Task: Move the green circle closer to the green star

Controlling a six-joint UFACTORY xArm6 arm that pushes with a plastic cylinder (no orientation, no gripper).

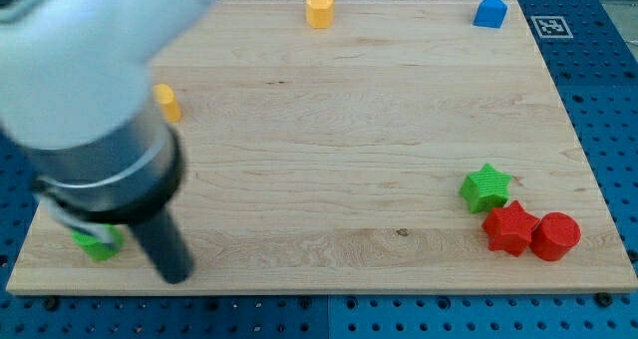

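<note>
I'm at the start of the push, by my reading: the green circle (pixel 98 243) sits at the view's bottom left corner of the wooden board (pixel 349 130), partly hidden behind the arm's blurred body (pixel 90 110), and the green star (pixel 485 187) is well apart from it, far over at the view's right. My tip (pixel 175 275) rests on the board just to the right of the green circle — the wrong side, I judge, for sending it toward the star. The next move calls for bringing my tip round to the circle's left, without nudging it off the near edge, then a long steady push across to the right and slightly up. There is no pincer on this rig, only the rod, so nothing is clenched or grasped. Near the star lie a red star (pixel 509 227), touching or nearly touching it, and a red cylinder (pixel 555 235) just beside that — I'd stop the circle short so as not to scatter them. A yellow hexagonal block (pixel 319 10) and a blue block (pixel 489 11) stand at the top edge; another yellow block (pixel 167 102) peeks out beside the arm. The middle of the board gives an open path. Around the board is a blue perforated table (pixel 598 80) with a printed marker (pixel 549 27) at the upper right.
</note>
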